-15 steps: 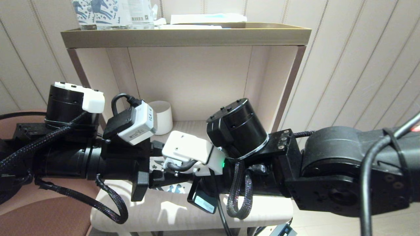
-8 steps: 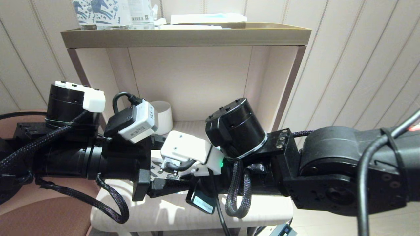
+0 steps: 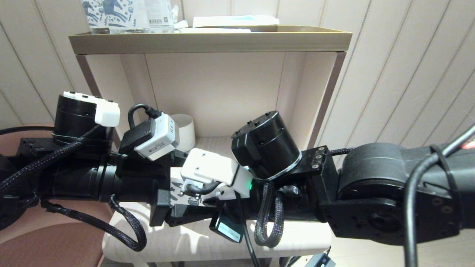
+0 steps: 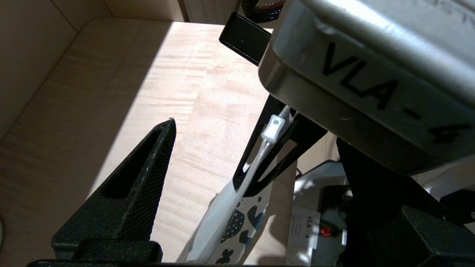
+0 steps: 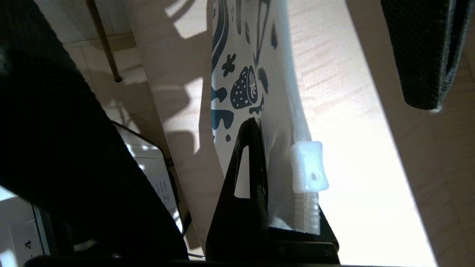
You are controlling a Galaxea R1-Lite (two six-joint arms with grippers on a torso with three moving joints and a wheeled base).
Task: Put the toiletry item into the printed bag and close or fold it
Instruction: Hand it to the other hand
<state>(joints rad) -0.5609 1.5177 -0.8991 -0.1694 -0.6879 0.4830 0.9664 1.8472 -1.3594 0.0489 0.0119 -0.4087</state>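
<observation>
Printed bag (image 5: 256,85): lay between the two arms at about 6 o'clock in the head view, over the pale wooden surface (image 4: 122,92); thin, limp plastic film, judged very light and slippery.
Slider tab (image 5: 308,167): white, small and rigid, sitting at the end of the zip track close to the right gripper's hold.
Where to hold: judged best along the stiffer zip edge, since the film below it would buckle.
Right gripper (image 5: 259,174): jaws together, clamped on the bag's edge just beside the slider.
Left gripper (image 4: 207,141): jaws apart, one finger on either side of the bag's top edge, gripping nothing.
Bag contents: the toiletry item could not be seen in any view; whether it sat inside could not be told.
White mug (image 3: 184,129): stood at 11 o'clock behind the left wrist; its inside was hidden.
Top shelf (image 3: 207,39): carried upright horse-printed packs (image 3: 122,13) at 11 o'clock.
</observation>
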